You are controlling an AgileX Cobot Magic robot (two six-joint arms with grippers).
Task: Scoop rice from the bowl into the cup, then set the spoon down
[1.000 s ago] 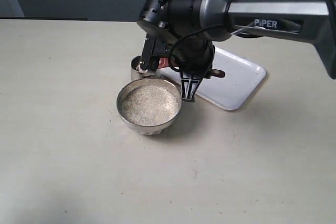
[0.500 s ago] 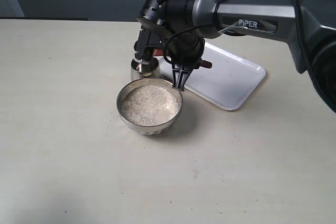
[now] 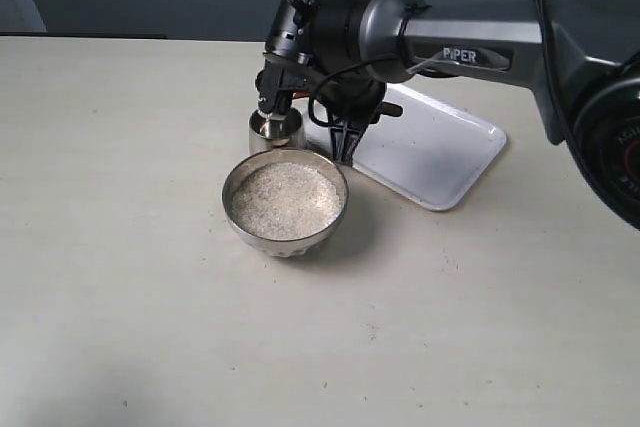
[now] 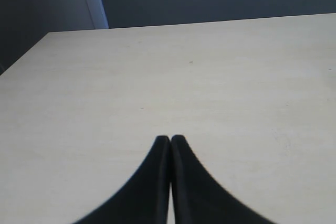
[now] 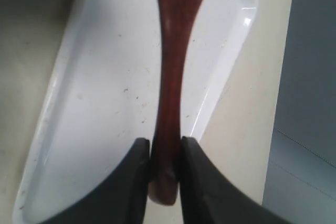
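Observation:
The steel bowl [image 3: 286,237] holds a level bed of rice [image 3: 285,199] near the table's middle. Just behind it stands the small steel cup [image 3: 274,134], its top partly covered by my right wrist. My right gripper [image 3: 343,137] [image 5: 165,142] hangs beside the cup and over the bowl's far rim, shut on the slim handle of the reddish-brown spoon [image 5: 170,51]. The spoon head runs out of the right wrist view, and the wrist hides most of the spoon in the exterior view. My left gripper [image 4: 170,139] is shut and empty over bare table.
A white rectangular tray [image 3: 440,157] [image 5: 105,103] lies behind and to the right of the bowl, directly under the spoon handle. The right arm's grey link [image 3: 480,42] stretches across the upper right. A dark wall runs along the table's back edge.
The right wrist has drawn back and up from the bowl's right rim toward the cup, turning as it went. Bowl, cup and tray have not moved.

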